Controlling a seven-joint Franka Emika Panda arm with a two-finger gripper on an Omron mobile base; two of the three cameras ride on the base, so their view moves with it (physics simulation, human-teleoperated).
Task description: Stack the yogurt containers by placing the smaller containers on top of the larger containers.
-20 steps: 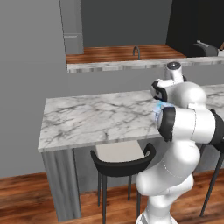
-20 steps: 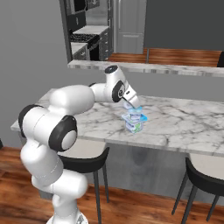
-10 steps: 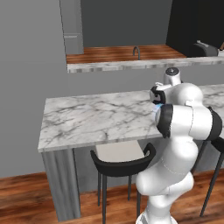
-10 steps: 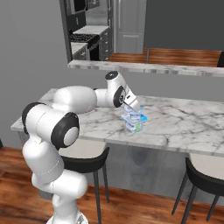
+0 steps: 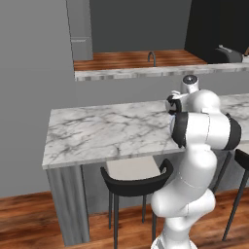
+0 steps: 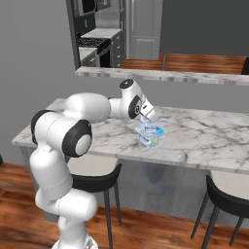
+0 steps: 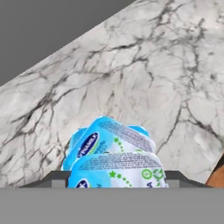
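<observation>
The pincer (image 7: 117,177) is pinching the small tub (image 7: 118,170). Its two dark tips are sitting spread against the tub's sides, with the tub filling the gap between them. The large tub (image 7: 109,138) is lying just beyond the pincer's tips, partly tucked behind the small one and touching it or very nearly so.

From the right base view, three tubs are sitting at the pincer as one small pile on the marble counter (image 6: 204,138), a large one with a small one on it, and the held one uppermost and a little tilted.

Over the last second the wrist has been turning and shifting slightly above the pile. The pile itself is staying on the same patch of counter and the pincer's spread is not changing. That suggests the arm is no longer carrying the tub anywhere. It is probably trimming the angle so the small tub sits square on the pile.

This stack looks close to done, with only the letting go and a straight lift away left. The tilt is the risk: released crooked, the small tub could slide off.
</observation>
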